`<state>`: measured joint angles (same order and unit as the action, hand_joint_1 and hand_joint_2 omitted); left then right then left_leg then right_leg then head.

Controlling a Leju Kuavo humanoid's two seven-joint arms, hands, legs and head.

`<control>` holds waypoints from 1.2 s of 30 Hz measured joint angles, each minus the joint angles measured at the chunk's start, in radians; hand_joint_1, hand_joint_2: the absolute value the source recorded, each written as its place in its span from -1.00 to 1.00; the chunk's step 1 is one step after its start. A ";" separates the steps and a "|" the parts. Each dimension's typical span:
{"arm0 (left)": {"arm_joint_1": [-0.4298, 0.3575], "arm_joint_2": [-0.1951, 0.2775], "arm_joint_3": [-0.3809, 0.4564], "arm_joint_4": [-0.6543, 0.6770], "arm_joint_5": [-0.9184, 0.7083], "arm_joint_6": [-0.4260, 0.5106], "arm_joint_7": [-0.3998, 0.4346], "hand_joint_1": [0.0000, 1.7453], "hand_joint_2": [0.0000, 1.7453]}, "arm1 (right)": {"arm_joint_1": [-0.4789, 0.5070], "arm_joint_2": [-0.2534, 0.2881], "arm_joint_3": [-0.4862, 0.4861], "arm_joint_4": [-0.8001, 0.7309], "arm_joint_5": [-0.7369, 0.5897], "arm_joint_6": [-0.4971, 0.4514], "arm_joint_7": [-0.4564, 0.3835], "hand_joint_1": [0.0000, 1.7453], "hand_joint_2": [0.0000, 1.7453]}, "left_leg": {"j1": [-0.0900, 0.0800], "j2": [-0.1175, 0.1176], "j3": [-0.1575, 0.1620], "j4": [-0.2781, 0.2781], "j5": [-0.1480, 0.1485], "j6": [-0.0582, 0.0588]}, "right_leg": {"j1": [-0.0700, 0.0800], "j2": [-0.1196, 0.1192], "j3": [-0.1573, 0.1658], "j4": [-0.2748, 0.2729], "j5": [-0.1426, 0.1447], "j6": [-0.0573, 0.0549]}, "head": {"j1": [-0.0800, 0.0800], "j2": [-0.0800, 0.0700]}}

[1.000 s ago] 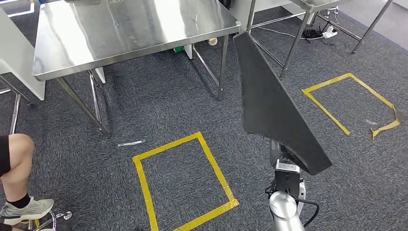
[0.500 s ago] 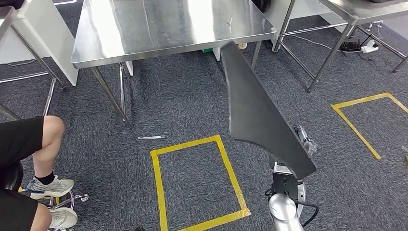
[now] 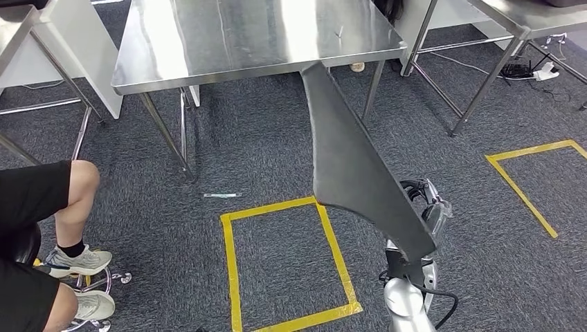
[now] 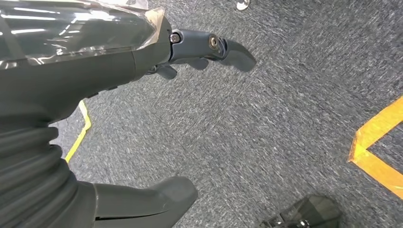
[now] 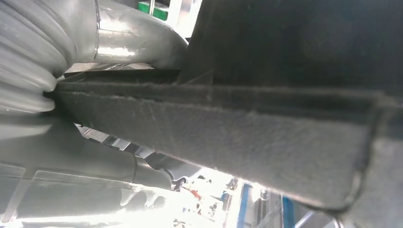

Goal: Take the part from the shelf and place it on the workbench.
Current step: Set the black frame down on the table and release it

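The part [image 3: 353,162], a long dark wedge-shaped panel with a felt-like face, is carried upright in front of the robot, its narrow tip overlapping the near edge of the steel counter [image 3: 208,41] in the head view. It is not yet on the counter; the carry-and-approach step is in hand.

The counter top is bare, polished steel. Judged from here, the part must be raised so that its lower end passes above the counter edge, then tilted forward and laid flat. A panel this long is likely to swing about its held end, so slow wrist motion is advisable.

A seated person [image 3: 41,228] is at the left, well apart from the part. Yellow tape outlines [image 3: 277,263] mark the carpet between the robot and the counter.

The right hand [image 3: 423,206] grips the part at its broad lower end; in the right wrist view the part's edge [image 5: 214,118] runs across its palm. Keep this grip firm until the part rests fully on steel.

The left hand [image 4: 142,95] hangs over the carpet, fingers apart and holding nothing.
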<state>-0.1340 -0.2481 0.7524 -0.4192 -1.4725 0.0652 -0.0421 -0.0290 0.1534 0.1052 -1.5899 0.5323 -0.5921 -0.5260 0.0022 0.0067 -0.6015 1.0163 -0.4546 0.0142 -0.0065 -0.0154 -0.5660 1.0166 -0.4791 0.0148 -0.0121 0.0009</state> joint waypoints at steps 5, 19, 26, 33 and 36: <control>0.001 -0.001 0.000 0.000 0.000 -0.002 -0.006 -1.00 1.00 | 0.002 -0.002 0.001 0.000 0.002 -0.003 0.005 1.00 1.00 | -0.013 -0.007 0.002 -0.002 0.003 0.006 | 0.000 -0.005 0.001 -0.003 0.001 0.006 | 0.000 0.000; 0.001 -0.001 0.000 0.000 0.000 0.005 -0.014 -1.00 1.00 | 0.002 -0.007 0.002 0.000 -0.007 -0.004 0.013 1.00 1.00 | -0.015 -0.009 0.002 -0.002 0.003 0.015 | -0.003 -0.005 0.005 -0.011 0.006 0.015 | 0.000 0.000; 0.001 -0.001 -0.001 0.000 0.000 0.010 -0.019 -1.00 1.00 | 0.002 -0.010 0.003 0.000 -0.008 -0.003 0.018 1.00 1.00 | -0.013 -0.009 0.003 -0.002 0.003 0.015 | -0.002 -0.005 0.005 -0.011 0.006 0.015 | 0.000 0.000; 0.002 -0.004 -0.002 0.000 0.000 0.010 -0.016 -1.00 1.00 | 0.002 -0.011 0.003 0.000 -0.005 -0.003 0.020 1.00 1.00 | -0.012 -0.009 0.002 -0.002 0.003 0.015 | -0.002 -0.005 0.005 -0.011 0.006 0.015 | 0.000 0.000; 0.002 -0.004 -0.002 0.000 0.000 0.010 -0.016 -1.00 1.00 | 0.002 -0.011 0.003 0.000 -0.005 -0.003 0.020 1.00 1.00 | -0.013 -0.009 0.002 -0.002 0.003 0.015 | -0.002 -0.005 0.005 -0.011 0.006 0.015 | 0.000 0.000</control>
<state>-0.1323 -0.2520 0.7503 -0.4192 -1.4725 0.0755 -0.0580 -0.0273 0.1419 0.1083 -1.5904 0.5272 -0.5955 -0.5058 -0.0103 -0.0021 -0.5991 1.0144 -0.4516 0.0296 -0.0084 -0.0201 -0.5608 1.0056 -0.4727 0.0295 -0.0118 0.0010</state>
